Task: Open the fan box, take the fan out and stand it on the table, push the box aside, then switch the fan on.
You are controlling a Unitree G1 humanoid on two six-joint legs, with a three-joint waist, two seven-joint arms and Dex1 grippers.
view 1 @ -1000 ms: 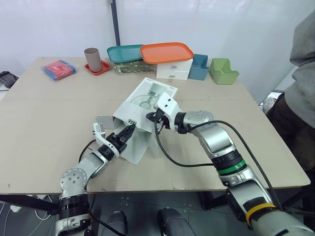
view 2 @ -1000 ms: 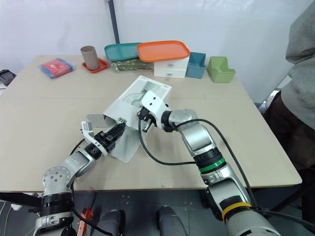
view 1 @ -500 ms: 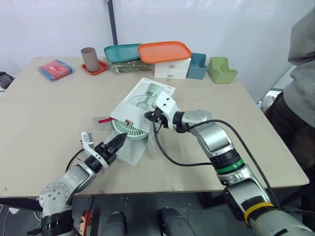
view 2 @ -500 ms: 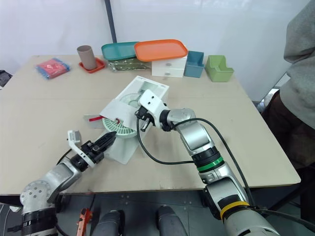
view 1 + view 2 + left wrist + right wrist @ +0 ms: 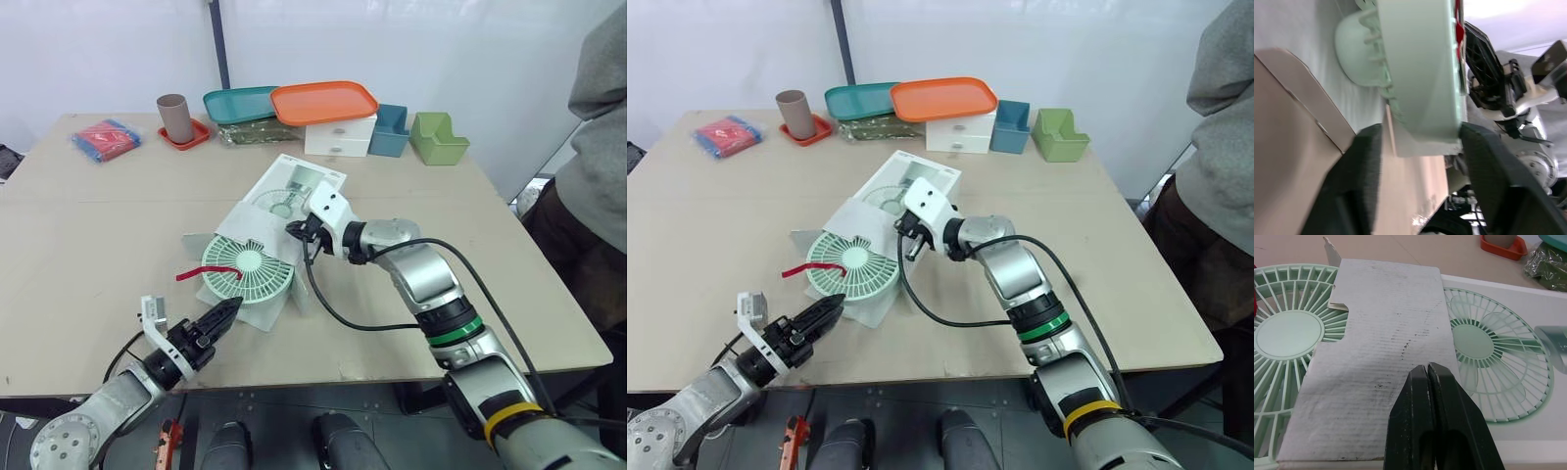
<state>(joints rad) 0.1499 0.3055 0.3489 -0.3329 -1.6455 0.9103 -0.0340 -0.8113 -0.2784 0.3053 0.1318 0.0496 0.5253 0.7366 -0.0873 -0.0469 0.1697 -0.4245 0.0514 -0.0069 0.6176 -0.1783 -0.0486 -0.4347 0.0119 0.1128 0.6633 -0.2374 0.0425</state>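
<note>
Found left gripper (image 5: 228,308) spread wide, empty, at near edge of table (image 5: 88,225), just short of the fan (image 5: 248,271) | found right gripper (image 5: 1426,367) pinched tight, nothing between, tips over a flap (image 5: 1376,357) of the fan box (image 5: 299,181) | noted fan lying flat, grille up, on opened flaps at box mouth, red strap (image 5: 201,273) at its left rim.

The head's two eyes are looking forward and down over the table (image 5: 88,255). Both wrist cameras are peering from close up, sharing the fan (image 5: 1420,73) with them.
</note>
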